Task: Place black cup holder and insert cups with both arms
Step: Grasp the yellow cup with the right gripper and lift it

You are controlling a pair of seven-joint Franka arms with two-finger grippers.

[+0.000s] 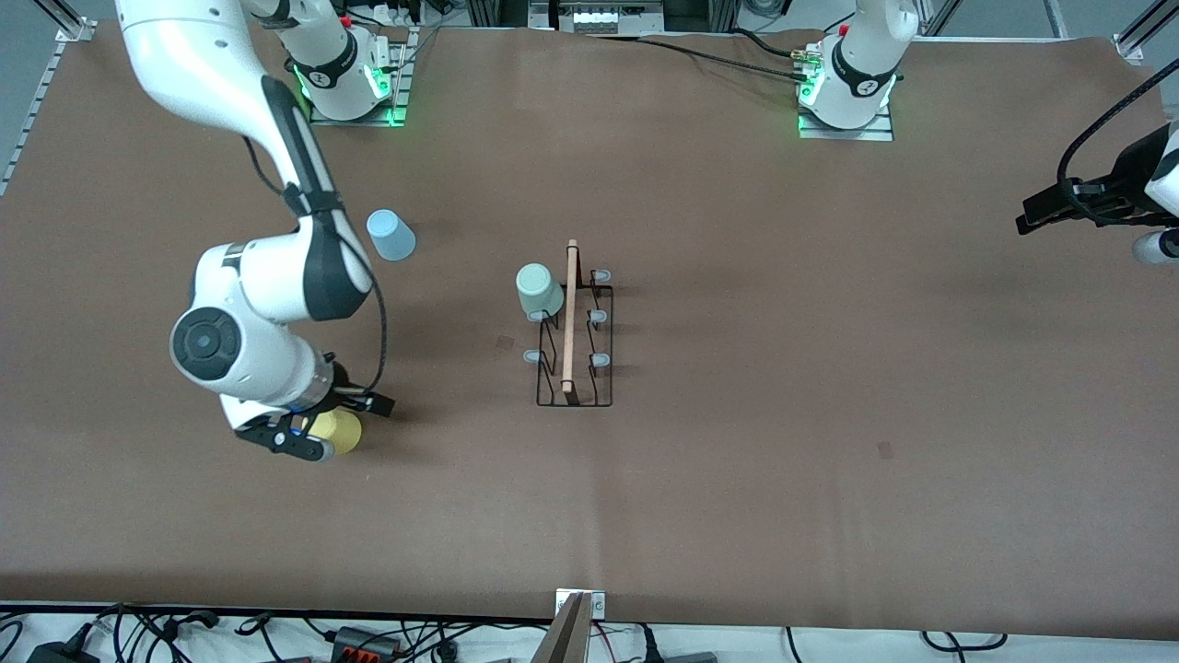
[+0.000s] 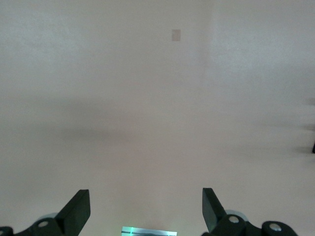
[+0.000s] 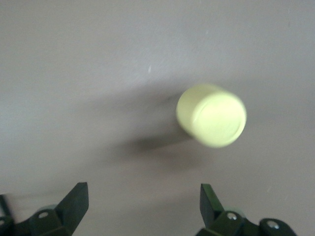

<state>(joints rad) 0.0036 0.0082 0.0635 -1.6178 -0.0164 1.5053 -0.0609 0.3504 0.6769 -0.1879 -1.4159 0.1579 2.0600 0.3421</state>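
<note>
No text, label or number can be read — not on anything here.

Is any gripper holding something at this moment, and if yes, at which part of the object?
Nothing is held. The right gripper hangs open over the yellow cup without touching it. The left gripper is open over bare table.

Both claws, left (image 2: 145, 209) and right (image 3: 142, 206), gape open.

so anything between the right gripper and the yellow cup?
Nothing. In the right wrist view the open right gripper hangs above the yellow cup, with only bare table showing between them.
</note>
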